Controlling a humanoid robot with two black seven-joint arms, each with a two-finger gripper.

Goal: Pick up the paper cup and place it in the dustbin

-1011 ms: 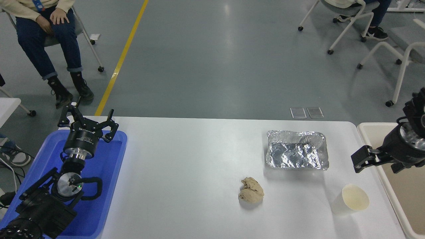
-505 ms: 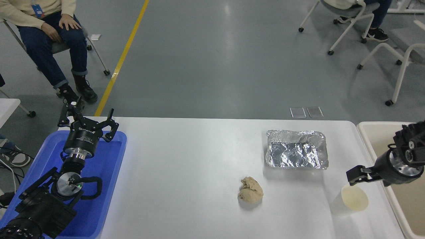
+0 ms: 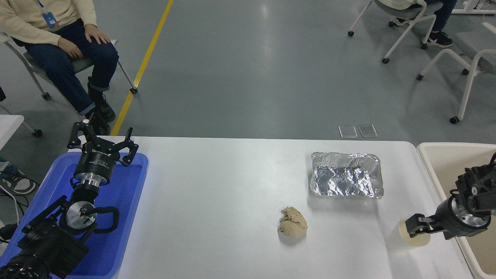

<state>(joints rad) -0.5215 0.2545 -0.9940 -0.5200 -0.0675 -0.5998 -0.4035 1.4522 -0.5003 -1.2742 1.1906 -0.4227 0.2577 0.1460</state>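
The paper cup [image 3: 397,237] stands upright near the table's front right corner, white outside and cream inside. My right gripper [image 3: 428,231] comes in from the right edge and is down at the cup's mouth. It is open, with one finger [image 3: 413,229] over the rim and the other at the cup's right side, partly hidden by the wrist. The dustbin [image 3: 429,150] is the cream bin just right of the table, with its inside showing behind my right arm. My left gripper [image 3: 102,141] is open and parked over the blue tray.
A crumpled tan paper ball [image 3: 293,227] lies at the table's front middle. A silver foil tray [image 3: 346,180] sits behind the cup. A blue plastic tray [image 3: 124,217] is at the left. A person [image 3: 58,42] sits at the far left, and chairs stand at the far right.
My right gripper has come down and forward from above the dustbin's edge to the cup's mouth. The seated person has shifted to the right. The left arm has not moved.
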